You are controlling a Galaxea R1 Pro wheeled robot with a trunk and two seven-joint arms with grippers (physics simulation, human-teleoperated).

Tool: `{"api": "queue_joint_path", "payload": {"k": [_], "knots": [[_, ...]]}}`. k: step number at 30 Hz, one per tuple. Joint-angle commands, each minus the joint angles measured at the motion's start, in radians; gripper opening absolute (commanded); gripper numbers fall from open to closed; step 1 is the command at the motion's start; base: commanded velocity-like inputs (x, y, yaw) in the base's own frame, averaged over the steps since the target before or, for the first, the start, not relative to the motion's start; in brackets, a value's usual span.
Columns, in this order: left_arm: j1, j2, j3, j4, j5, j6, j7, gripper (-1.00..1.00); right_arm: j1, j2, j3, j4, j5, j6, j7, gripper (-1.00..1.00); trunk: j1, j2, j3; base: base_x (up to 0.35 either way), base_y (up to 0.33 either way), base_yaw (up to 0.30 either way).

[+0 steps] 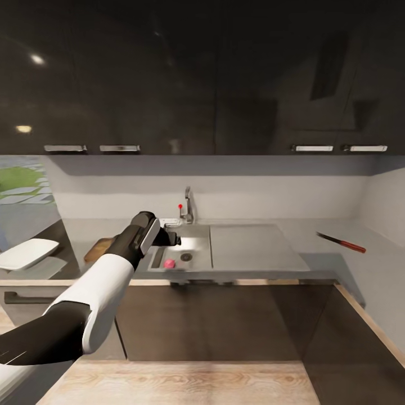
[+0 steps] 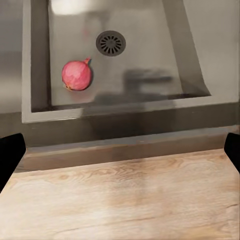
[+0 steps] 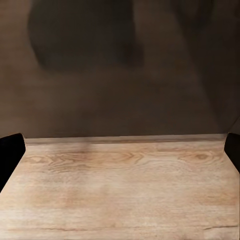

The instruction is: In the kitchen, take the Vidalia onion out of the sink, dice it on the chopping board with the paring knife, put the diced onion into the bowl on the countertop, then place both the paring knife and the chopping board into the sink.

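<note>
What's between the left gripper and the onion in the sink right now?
Nothing visible. The left gripper hangs over the sink, and the onion lies bare on the basin floor beside the drain, with open space above it.

The left arm (image 1: 121, 256) covers most of the chopping board (image 1: 100, 247), which lies left of the sink (image 1: 197, 253); only one brown corner is exposed. The same arm hides the sink's left rim. The bowl (image 1: 25, 253), further left of the sink, is cut by the head view's edge. In both wrist views the fingertips (image 2: 10, 155) (image 3: 10, 155) are cropped at the frame borders.
</note>
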Motion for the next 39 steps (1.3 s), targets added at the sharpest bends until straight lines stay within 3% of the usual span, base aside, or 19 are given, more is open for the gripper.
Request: {"api": "queue_joint_path", "payload": {"k": [1,11,14,20,28,32,35,39], "knots": [[0.000,0.001,-0.003,0.001,0.010,0.003,0.009,1.00,0.000,0.000,-0.009,0.000,0.007,-0.002,0.004,1.00,0.001,-0.001,-0.001,0.244,-0.117,0.000],[0.000,0.002,-0.003,0.018,0.010,0.002,0.009,1.00,0.000,0.001,-0.009,0.000,0.007,-0.002,0.004,1.00,0.001,-0.001,-0.001,0.282,-0.095,0.000],[0.000,0.004,-0.003,0.059,0.009,0.002,0.009,1.00,0.000,0.001,-0.009,0.000,0.007,-0.002,0.004,1.00,0.001,-0.001,-0.001,0.298,-0.059,0.000],[0.000,0.032,-0.003,0.137,0.009,0.001,0.010,1.00,0.000,0.001,-0.009,0.000,0.007,-0.002,0.003,1.00,0.001,-0.001,-0.001,0.192,-0.012,0.000],[0.000,0.049,-0.003,0.198,0.009,0.001,0.009,1.00,0.000,0.001,-0.009,0.000,0.007,0.004,0.002,1.00,0.001,-0.001,-0.001,0.011,-0.001,0.000],[0.000,0.056,-0.003,0.217,0.009,0.002,0.010,1.00,0.000,0.000,-0.009,0.001,0.007,0.100,0.004,1.00,0.001,-0.001,-0.001,0.001,0.000,0.000],[0.000,0.058,-0.003,0.228,0.009,0.002,0.011,1.00,0.000,0.000,-0.009,0.002,0.007,0.281,0.006,1.00,0.001,-0.001,-0.001,0.000,0.000,0.000],[0.000,0.058,-0.003,0.233,0.009,0.002,0.010,1.00,0.000,-0.005,-0.010,0.002,0.007,0.438,0.006,1.00,0.001,-0.001,-0.001,0.000,0.000,0.000]]}}
